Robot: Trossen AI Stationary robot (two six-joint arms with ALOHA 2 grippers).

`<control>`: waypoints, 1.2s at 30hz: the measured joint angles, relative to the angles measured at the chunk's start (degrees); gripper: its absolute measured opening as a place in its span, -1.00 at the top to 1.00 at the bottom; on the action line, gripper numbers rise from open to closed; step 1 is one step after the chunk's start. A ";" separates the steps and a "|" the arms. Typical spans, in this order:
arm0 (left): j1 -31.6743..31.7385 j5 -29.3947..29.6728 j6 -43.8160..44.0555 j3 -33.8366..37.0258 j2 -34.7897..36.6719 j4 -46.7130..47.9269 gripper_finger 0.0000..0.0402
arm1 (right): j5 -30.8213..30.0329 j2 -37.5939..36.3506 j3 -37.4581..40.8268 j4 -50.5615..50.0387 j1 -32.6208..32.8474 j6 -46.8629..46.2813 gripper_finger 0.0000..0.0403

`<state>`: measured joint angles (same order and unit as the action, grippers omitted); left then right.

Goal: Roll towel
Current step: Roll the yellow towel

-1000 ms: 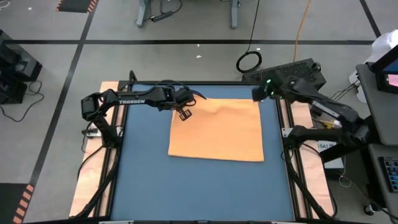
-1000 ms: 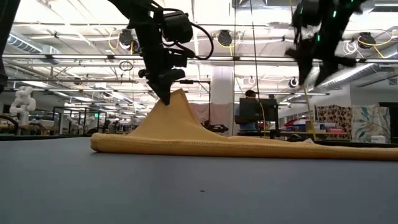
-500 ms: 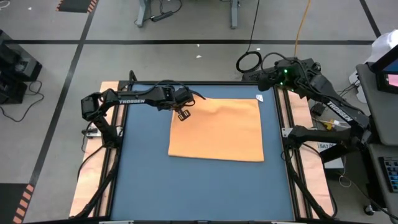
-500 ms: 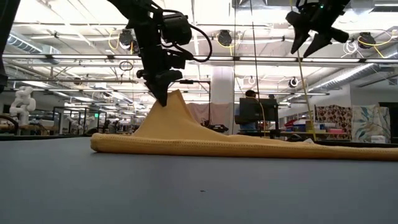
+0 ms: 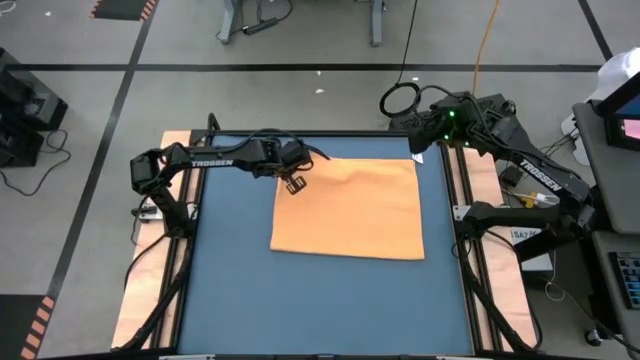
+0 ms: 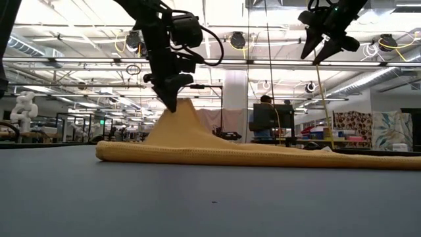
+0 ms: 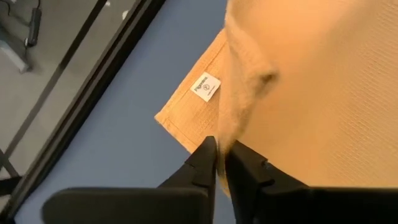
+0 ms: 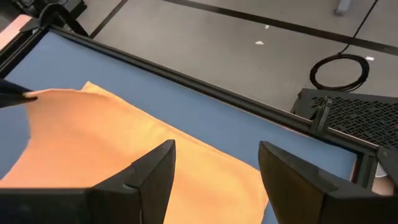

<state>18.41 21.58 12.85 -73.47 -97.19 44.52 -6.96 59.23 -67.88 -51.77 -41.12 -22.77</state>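
The towel (image 5: 350,210) lies spread flat across the far middle of my blue table (image 5: 240,300), no roll begun. My left tool (image 5: 296,184) pinches its far-left corner, lifted into a peak beside the white tag (image 7: 206,88). My right tool (image 6: 323,47), fingers apart and empty, hovers above the far-right corner. All the rolling remains.

Towel (image 5: 350,210) lies on the table (image 5: 240,300), toward the far side, a bit right of centre. Left gripper (image 5: 293,183) sits at the towel's far-left corner, where the cloth rises into a peak (image 6: 183,108) above the flat rest. Tag (image 7: 206,87) lies on the towel edge just beside that corner. Right gripper (image 6: 322,47) hangs well above the table past the towel's far-right corner, apart from the cloth.
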 joint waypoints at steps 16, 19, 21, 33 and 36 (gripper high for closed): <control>2.50 4.30 8.84 -9.07 5.59 22.62 0.25 | 6.33 -0.01 0.07 -2.05 0.04 0.64 -0.09; 5.59 -0.28 4.57 -9.91 9.48 17.95 0.25 | 9.99 -0.02 0.07 -2.01 0.22 1.45 -0.09; 8.77 -5.27 2.26 -9.99 11.55 12.72 0.25 | 12.53 -0.03 0.07 -1.97 0.63 2.52 -0.09; 17.37 -37.54 -6.27 -6.68 5.79 0.94 0.66 | 18.32 -0.43 8.15 0.03 5.81 2.47 0.01; 15.37 -39.73 -7.11 -2.17 5.04 0.78 0.79 | 20.96 -0.83 13.29 1.50 8.43 -1.19 0.10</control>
<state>33.78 -18.15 5.74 -75.64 -92.15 45.30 13.99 58.40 -54.58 -50.27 -32.70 -23.96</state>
